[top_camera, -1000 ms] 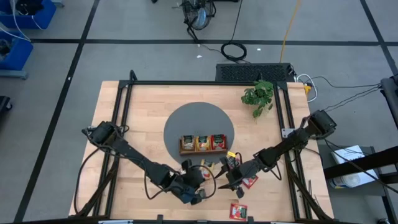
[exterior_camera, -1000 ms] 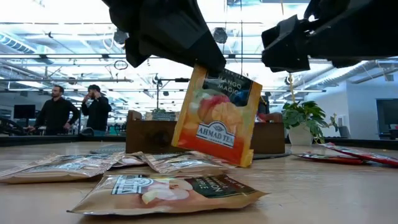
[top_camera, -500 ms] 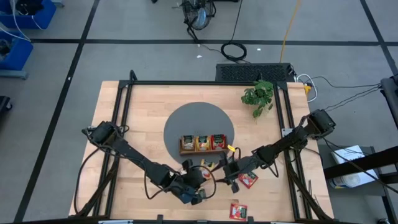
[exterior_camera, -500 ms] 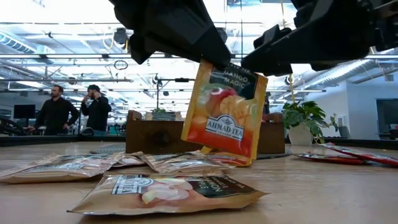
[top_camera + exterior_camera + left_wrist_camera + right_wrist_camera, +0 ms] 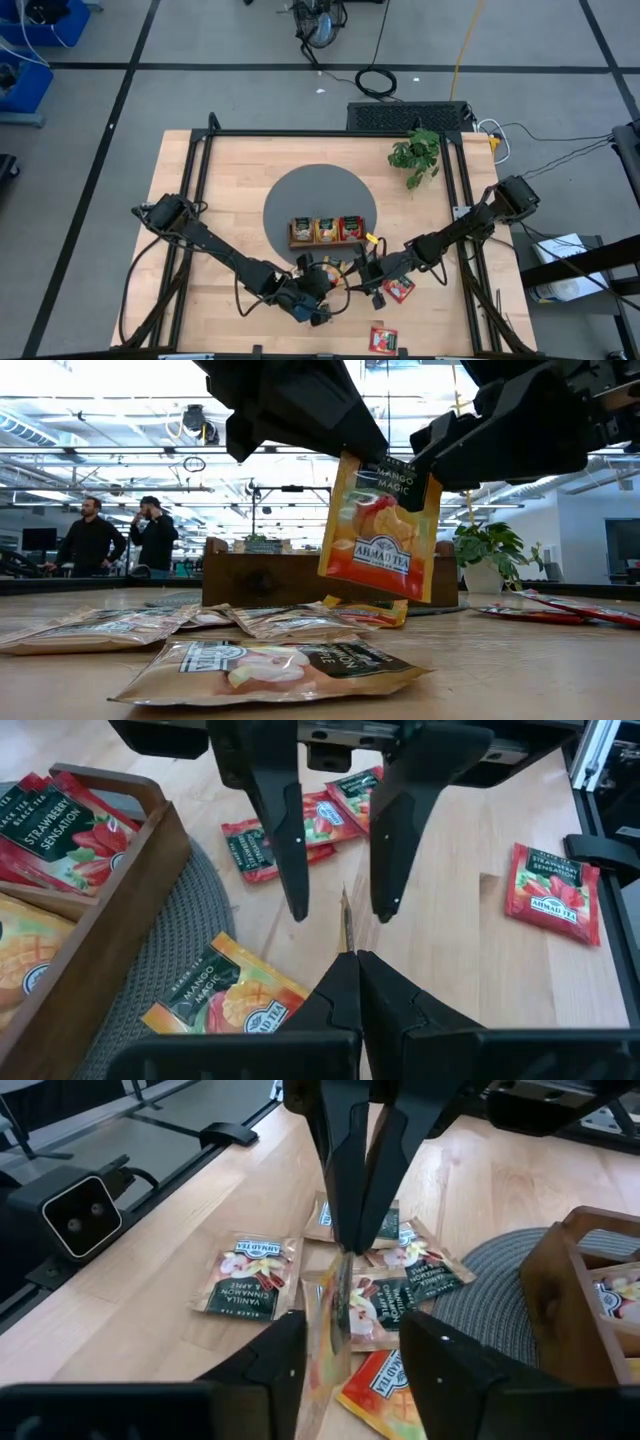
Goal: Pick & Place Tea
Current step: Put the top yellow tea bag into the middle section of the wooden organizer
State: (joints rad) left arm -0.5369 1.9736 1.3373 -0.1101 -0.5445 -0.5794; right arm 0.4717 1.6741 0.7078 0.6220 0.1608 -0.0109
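Over the last second the left gripper had carried the mango packet up and sideways. A second earlier the packet's bottom corner rested on the table; now it hung clear of the wood, upright and slightly tilted, in front of the wooden tray. The left gripper's jaws were pressed together on the packet's top edge, which the left wrist view showed edge-on as a thin strip. In the same second the right gripper had moved in from the other side. Its two fingers now stood on either side of the packet, still spread, with a gap visible on each side and no contact that could be made out. This looked like a handover in mid-air: the packet was lined up between the right gripper's jaws, which would need to close on it before the left gripper let go. The other packets lay loose on the table below and near the round grey mat, with red ones off to the side. The tray on the mat already held some tea in its three compartments.
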